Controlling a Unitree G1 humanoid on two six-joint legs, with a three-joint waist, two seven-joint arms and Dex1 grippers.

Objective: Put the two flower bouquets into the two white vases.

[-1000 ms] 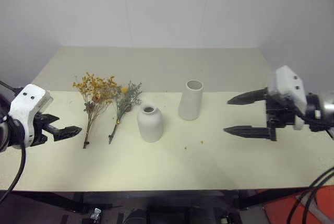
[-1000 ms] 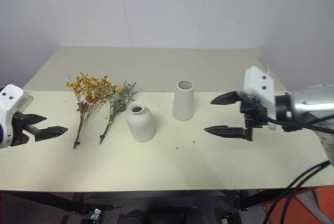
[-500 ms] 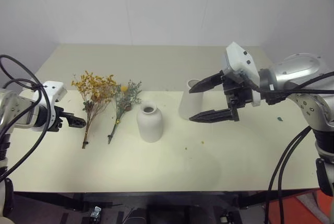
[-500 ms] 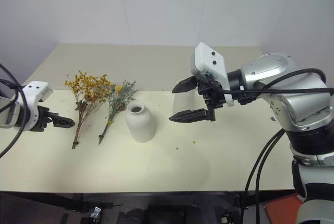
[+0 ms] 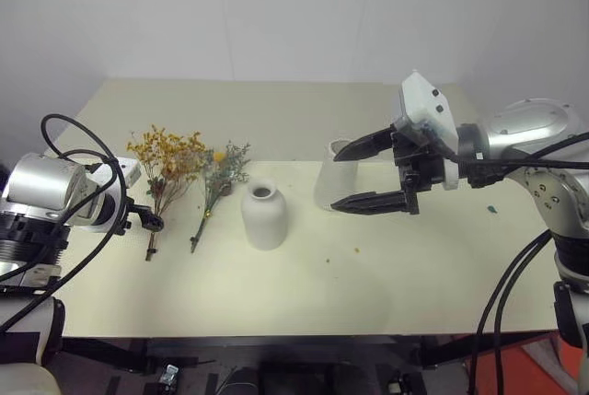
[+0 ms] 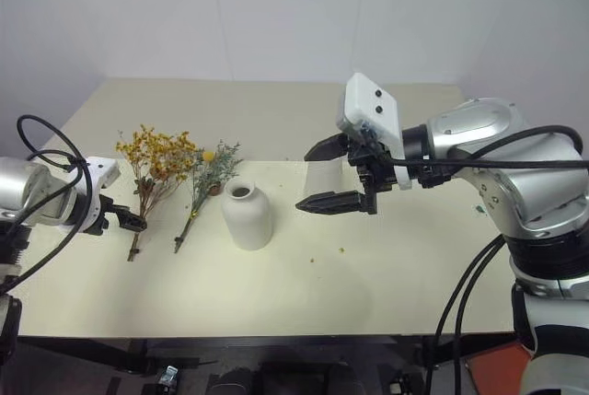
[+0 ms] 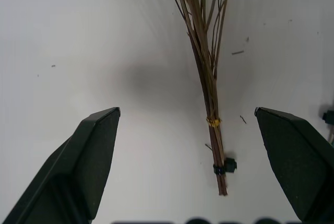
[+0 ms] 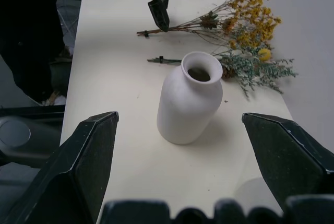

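- Head views: on the cream table (image 5: 304, 275) the yellow-orange bouquet (image 5: 167, 167) lies flat, blossoms toward 12 o'clock, stems toward 6. The grey-green bouquet (image 5: 219, 183) lies just beside it at its 3 o'clock. The short round vase (image 5: 264, 216) stands upright at 3 o'clock of that bunch's stems. The tall vase (image 5: 333, 176) stands at 1 o'clock of the short one, partly behind the right gripper (image 5: 354, 174), whose fingers are spread wide and hold nothing.
- The left gripper (image 5: 147, 220) is at 9 o'clock of the yellow-orange stems, close to them.
- Left wrist view: the two fingers (image 7: 88, 161) stand wide apart, empty, with the tied stem ends between them, nearer the right-hand finger.
- Right wrist view: the spread fingers (image 8: 78, 166) frame the short round vase, both bouquets lying beyond it.
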